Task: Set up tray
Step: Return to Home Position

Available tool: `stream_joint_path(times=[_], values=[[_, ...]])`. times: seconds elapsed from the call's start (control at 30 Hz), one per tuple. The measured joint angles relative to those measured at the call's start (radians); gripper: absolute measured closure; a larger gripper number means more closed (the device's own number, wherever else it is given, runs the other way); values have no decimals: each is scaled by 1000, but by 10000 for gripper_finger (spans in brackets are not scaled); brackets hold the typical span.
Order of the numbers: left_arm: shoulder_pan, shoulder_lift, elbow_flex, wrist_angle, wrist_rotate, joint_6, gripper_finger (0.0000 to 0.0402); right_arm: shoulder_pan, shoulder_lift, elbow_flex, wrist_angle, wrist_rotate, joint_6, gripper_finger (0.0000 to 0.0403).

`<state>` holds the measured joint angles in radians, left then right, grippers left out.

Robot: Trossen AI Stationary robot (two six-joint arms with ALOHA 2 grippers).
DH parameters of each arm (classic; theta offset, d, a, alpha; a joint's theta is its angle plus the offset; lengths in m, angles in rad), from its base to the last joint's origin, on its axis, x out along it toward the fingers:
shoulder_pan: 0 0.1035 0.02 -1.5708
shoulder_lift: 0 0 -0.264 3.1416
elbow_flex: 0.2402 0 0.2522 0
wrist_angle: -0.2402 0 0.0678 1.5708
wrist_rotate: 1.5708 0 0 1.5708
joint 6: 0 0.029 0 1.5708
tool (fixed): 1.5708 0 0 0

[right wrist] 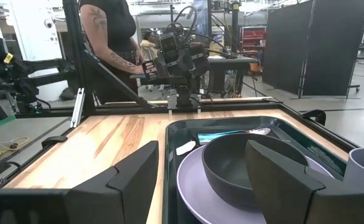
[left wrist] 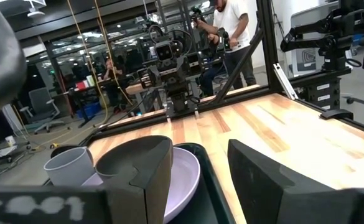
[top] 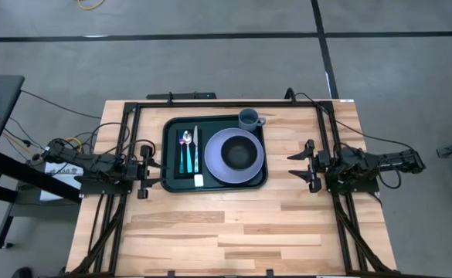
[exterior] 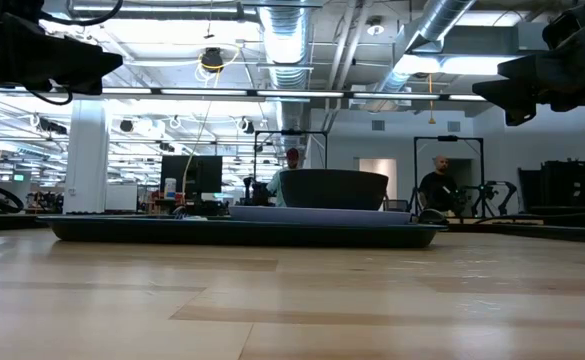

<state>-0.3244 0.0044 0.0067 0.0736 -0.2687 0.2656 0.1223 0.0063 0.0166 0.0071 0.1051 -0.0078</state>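
Observation:
The dark green tray [top: 215, 151] lies flat on the middle of the table's far half. On it stand a purple plate [top: 233, 155] carrying a dark bowl [top: 239, 152] and a grey cup [top: 249, 119] in the far right corner. A spoon, knife and fork lie on a black napkin [top: 187, 154]. My left gripper [top: 154, 171] hovers open just off the tray's left edge. My right gripper [top: 293, 164] hovers open a little off its right edge. In the right wrist view the bowl [right wrist: 231, 165] and plate [right wrist: 191, 180] lie beyond my open fingers.
Black frame rails [top: 210, 104] run along the table's far edge and down both sides. Bare wood [top: 226, 232] fills the near half of the table. People stand and sit in the room beyond the table [right wrist: 110, 37].

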Motion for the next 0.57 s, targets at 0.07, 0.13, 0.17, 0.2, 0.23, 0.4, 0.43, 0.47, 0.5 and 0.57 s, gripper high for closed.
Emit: stream_joint_path(times=[0.07,0.13,0.17,0.2,0.23,0.4,0.43,0.47,0.5,0.57], values=[[0,0,0,0,0,7,253,0,0,0,0,0,0,173],[0,0,0,0,0,5,253,0,0,0,0,0,0,173],[0,0,0,0,0,1,253,0,0,0,0,0,0,173],[0,0,0,0,0,-3,253,0,0,0,0,0,0,173],[0,0,0,0,0,-3,253,0,0,0,0,0,0,173],[0,0,0,0,0,6,253,0,0,0,0,0,0,173],[0,0,0,0,0,2,253,0,0,0,0,0,0,173],[0,0,0,0,0,-2,253,0,0,0,0,0,0,173],[0,0,0,0,0,-3,253,0,0,0,0,0,0,173],[0,0,0,0,0,0,253,0,0,0,0,0,0,173]])
